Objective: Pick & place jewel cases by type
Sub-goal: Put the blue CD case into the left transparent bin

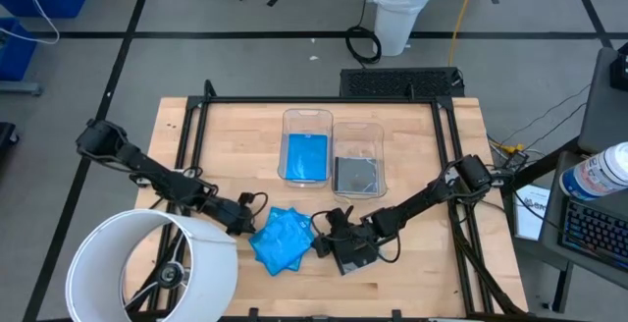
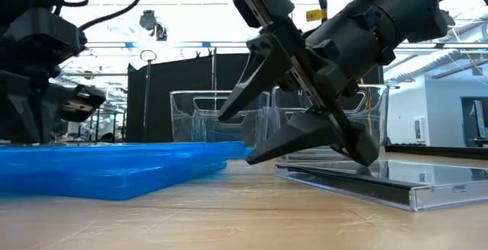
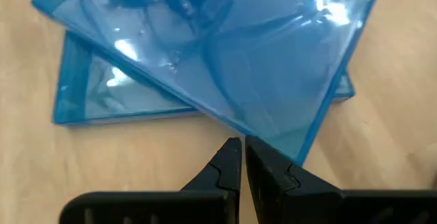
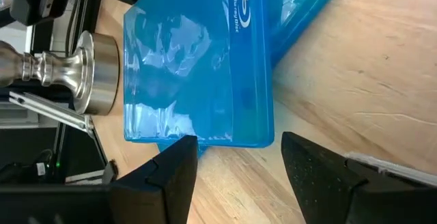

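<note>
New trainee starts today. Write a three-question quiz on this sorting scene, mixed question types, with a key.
1. True or false: the left bin holds a blue case.
2. Which gripper is open? A) left gripper B) right gripper
3. Fill in: the loose blue cases lie in a ____ on the table, beside the dark case.

Key: 1 true; 2 B; 3 pile.

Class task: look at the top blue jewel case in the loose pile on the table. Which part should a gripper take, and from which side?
Grip the top blue jewel case by its thin free edge, where it juts past the case beneath. It lies flat and skewed on the pile, so its faces are too wide to span. Probably best from the right, where the open right gripper faces that edge.
</note>
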`<state>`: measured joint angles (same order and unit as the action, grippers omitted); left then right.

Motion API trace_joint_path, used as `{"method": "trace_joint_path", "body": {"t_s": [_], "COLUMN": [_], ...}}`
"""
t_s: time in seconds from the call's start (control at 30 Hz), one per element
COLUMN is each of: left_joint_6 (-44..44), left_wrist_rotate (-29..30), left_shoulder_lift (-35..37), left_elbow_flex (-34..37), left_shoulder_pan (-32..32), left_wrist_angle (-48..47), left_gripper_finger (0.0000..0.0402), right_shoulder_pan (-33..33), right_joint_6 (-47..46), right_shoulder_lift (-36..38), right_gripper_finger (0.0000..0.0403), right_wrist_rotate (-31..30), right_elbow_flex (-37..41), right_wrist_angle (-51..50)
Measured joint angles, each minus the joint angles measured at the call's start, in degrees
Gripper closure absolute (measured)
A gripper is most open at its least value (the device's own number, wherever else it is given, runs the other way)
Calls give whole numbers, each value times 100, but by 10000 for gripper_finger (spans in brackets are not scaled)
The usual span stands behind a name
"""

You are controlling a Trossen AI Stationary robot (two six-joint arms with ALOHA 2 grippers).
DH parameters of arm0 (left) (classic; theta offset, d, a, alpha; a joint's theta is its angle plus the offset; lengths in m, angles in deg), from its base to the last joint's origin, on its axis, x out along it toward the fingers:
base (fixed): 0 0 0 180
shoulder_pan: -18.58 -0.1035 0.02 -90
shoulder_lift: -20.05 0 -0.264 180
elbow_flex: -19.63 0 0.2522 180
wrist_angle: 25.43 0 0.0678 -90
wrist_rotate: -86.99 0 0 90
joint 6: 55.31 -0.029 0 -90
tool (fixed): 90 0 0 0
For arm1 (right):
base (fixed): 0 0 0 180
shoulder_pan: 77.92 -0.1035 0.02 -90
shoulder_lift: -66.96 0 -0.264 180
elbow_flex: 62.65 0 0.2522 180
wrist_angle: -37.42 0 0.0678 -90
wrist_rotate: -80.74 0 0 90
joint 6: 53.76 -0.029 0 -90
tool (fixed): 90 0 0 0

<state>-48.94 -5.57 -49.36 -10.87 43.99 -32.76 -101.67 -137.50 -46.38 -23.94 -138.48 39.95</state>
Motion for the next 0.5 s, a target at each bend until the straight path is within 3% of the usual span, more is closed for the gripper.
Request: {"method": "trace_joint_path", "body": {"t_s": [0.5], "left_joint_6": [-8], "left_wrist_rotate": [161], "left_shoulder_lift": [-85], "left_elbow_flex": [0], "left_shoulder_pan": [183], "left_wrist_angle": [503], "left_gripper_finger": [371], "right_shoulder_pan": [-13], "right_joint_6": [212], "right_shoulder_lift": [-2], "right_gripper_finger": [202], "right_wrist_rotate": [-7], "right_elbow_flex": [0], "right_wrist_angle": [11]}}
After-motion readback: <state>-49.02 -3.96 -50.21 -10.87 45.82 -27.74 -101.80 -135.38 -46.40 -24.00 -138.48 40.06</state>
